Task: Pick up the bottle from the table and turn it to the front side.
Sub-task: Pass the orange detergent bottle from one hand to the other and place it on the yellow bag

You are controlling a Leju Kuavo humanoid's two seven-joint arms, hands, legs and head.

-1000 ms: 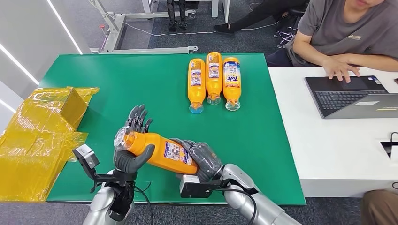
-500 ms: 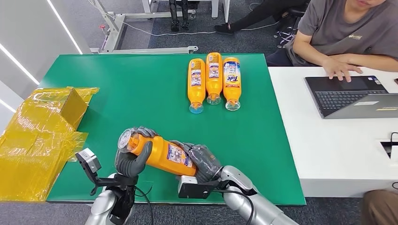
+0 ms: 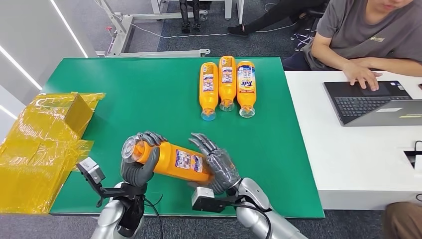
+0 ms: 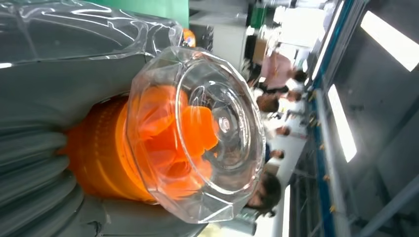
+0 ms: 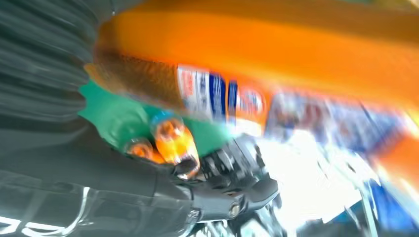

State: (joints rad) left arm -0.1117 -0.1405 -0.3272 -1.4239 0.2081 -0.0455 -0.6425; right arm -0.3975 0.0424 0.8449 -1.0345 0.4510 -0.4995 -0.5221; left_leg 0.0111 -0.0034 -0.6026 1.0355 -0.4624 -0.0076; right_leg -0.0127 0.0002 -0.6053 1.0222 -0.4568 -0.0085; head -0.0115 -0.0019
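Note:
An orange bottle (image 3: 175, 162) with a clear cap and a blue-and-white label is held lying sideways just above the green table (image 3: 149, 94) near its front edge. My left hand (image 3: 140, 162) grips its neck, just behind the cap. The clear cap (image 4: 197, 133) shows close up in the left wrist view, with grey fingers (image 4: 44, 94) around the neck. My right hand (image 3: 215, 160) is at the bottle's base end with its fingers spread and lifted off the body. In the blurred right wrist view the bottle (image 5: 276, 54) lies close beside that hand (image 5: 44, 69).
Three more orange bottles (image 3: 227, 84) lie side by side at the table's far middle. A yellow-wrapped box (image 3: 45, 139) sits at the left edge. To the right, a white table holds a laptop (image 3: 370, 102), with a person (image 3: 368, 35) typing.
My left hand has closed its fingers around the bottle's neck. My right hand, which was wrapped around the base end, has spread its fingers off the bottle.

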